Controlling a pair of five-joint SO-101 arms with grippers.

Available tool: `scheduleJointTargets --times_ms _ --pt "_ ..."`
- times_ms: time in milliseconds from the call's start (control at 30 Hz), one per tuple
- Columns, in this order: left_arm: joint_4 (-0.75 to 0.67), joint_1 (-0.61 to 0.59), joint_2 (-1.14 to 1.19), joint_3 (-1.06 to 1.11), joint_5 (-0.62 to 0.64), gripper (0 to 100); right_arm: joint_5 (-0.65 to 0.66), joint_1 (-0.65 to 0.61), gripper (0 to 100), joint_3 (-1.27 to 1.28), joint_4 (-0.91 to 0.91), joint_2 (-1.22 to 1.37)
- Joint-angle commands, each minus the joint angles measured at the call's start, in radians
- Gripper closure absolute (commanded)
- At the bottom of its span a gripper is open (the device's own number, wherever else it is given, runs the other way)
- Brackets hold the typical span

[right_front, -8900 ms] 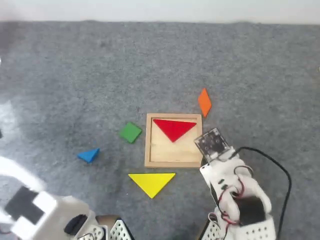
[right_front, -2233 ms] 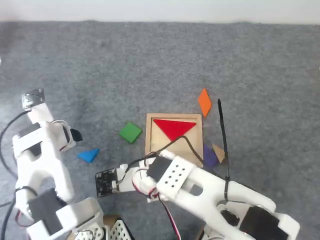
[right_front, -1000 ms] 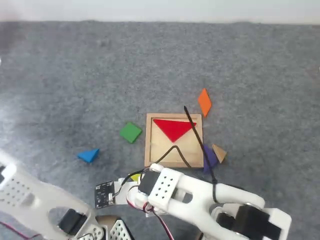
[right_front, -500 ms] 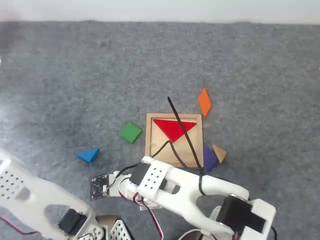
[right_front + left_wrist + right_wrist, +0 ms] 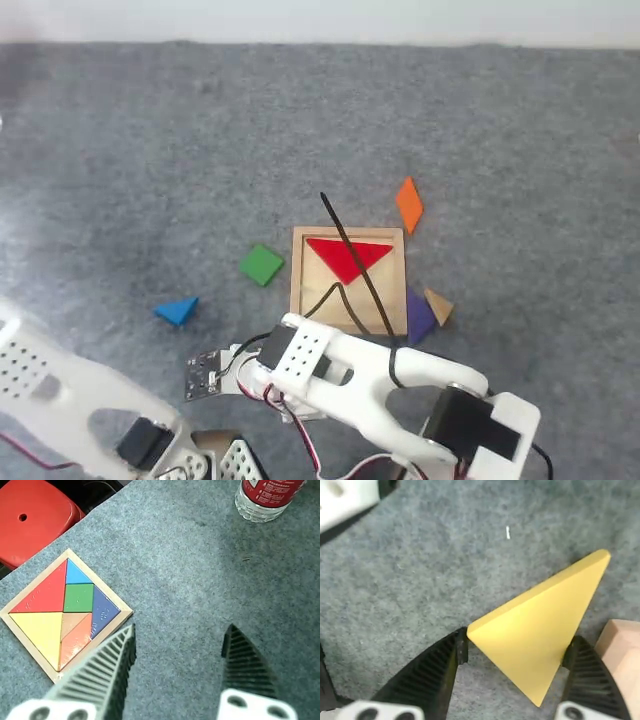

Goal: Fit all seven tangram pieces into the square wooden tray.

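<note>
Fingers (image 5: 437, 667) of the right hand (image 5: 516, 651) clamp the big yellow wooden triangle (image 5: 540, 630), one at its corner, the other on its far edge, just beside the square wooden tray (image 5: 296, 290); red triangle (image 5: 338, 258) lies in the tray's 12 o'clock half; orange parallelogram (image 5: 409, 204) sits at the tray's 1 o'clock, green square (image 5: 262, 265) at 9; left hand (image 5: 181, 630) gapes wide above the grey worktop (image 5: 200, 555).

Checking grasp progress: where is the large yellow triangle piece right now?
In the right wrist view, the large yellow wooden triangle is clamped in the right claw, just beside a corner of the square wooden tray.
</note>
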Motion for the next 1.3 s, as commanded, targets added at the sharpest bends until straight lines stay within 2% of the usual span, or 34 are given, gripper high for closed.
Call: scheduleJointTargets --times_ms 0,500,800,1267 --pt "0.020 -0.003 -0.025 -0.038 -0.009 72 -0.011 0.010 69.1 -0.068 0.001 -0.002" --pt "0.018 -0.003 -0.025 -0.038 -0.009 72 -0.069 0.008 69.0 -0.140 0.059 0.007" --pt "0.017 -0.005 -0.025 -0.038 -0.009 72 -0.213 -0.065 68.9 -0.141 0.059 0.007" --pt "0.017 -0.005 -0.025 -0.038 -0.009 72 -0.216 -0.065 69.1 -0.138 0.077 0.008"
